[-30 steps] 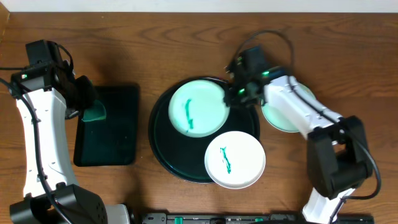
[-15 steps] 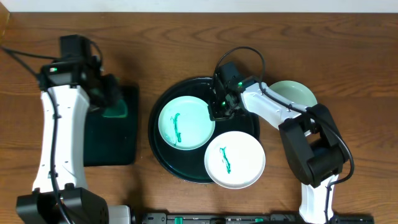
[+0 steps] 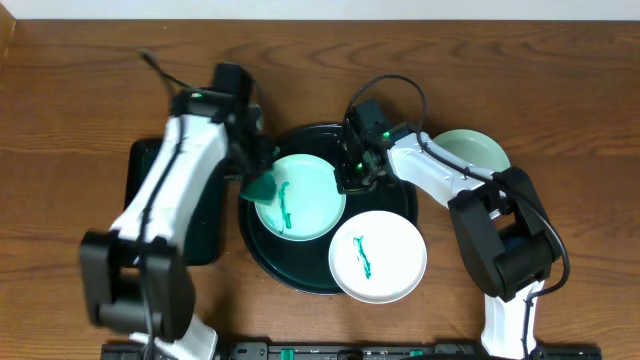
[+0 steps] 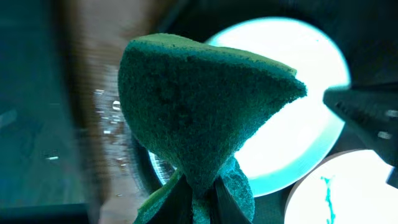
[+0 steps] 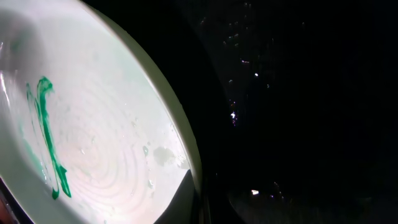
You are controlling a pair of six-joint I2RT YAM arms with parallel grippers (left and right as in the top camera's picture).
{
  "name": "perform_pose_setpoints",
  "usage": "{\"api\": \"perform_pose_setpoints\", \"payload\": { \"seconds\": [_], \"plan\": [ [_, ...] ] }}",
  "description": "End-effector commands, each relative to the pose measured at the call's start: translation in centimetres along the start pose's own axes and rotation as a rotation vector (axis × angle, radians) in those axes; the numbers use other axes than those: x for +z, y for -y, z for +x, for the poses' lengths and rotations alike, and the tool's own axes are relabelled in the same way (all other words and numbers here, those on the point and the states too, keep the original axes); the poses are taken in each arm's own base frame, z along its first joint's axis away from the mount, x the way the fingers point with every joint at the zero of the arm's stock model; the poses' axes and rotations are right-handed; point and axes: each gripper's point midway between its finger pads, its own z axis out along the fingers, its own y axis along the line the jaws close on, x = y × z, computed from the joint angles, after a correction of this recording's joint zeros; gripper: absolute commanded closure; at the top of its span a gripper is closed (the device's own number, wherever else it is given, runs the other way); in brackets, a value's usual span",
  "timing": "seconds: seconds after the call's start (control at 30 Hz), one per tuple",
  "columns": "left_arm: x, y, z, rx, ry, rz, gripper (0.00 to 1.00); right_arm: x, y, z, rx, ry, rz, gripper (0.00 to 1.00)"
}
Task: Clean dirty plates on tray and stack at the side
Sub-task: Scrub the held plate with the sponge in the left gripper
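a: on the tray (image 3: 285, 265), why was the scribbled plate (image 3: 310, 200) pinched at its rim by the right gripper (image 3: 350, 178)?
b: likely to steady it. the left gripper (image 3: 255, 175), clamped on a sponge (image 4: 199, 112), hovered over its edge.

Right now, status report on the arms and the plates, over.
Left pincer shut on sponge, over left edge of scribbled plate. Right pincer gripping its right rim, on the tray. Second scribbled plate waiting; nothing blocking.
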Motion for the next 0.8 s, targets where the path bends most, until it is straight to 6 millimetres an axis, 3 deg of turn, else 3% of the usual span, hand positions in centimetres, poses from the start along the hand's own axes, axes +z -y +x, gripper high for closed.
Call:
{"api": "perform_pose_setpoints", "payload": {
  "seconds": [0.0,0.17,0.43,0.5,0.6,0.67,0.77],
  "plan": [
    [3.0,0.4,0.9,-0.038,-0.098,-0.020,0.93,-0.2,0.7,-0.7,0.028,0.019,0.015,0.99],
    [6.7,0.9,2.3,-0.043,-0.211,-0.064,0.93,-0.2,0.8,-0.6,0.029,0.015,0.016,0.99],
    [11.4,1.3,4.3,-0.044,-0.225,-0.014,0.93,-0.2,0.8,-0.6,0.028,0.016,0.016,0.99],
    [11.3,4.2,5.2,0.061,-0.270,0.179,0.93,-0.2,0.8,-0.6,0.029,0.016,0.017,0.99],
    [9.7,8.2,5.9,0.219,-0.283,0.449,0.93,-0.2,0.7,-0.6,0.028,0.017,0.016,0.99],
    [9.1,9.0,5.9,0.271,-0.266,0.513,0.93,-0.2,0.7,-0.7,0.028,0.019,0.015,0.99],
    [9.6,8.0,5.3,0.258,-0.243,0.442,0.93,-0.2,0.7,-0.7,0.028,0.018,0.015,0.99]
  ]
}}
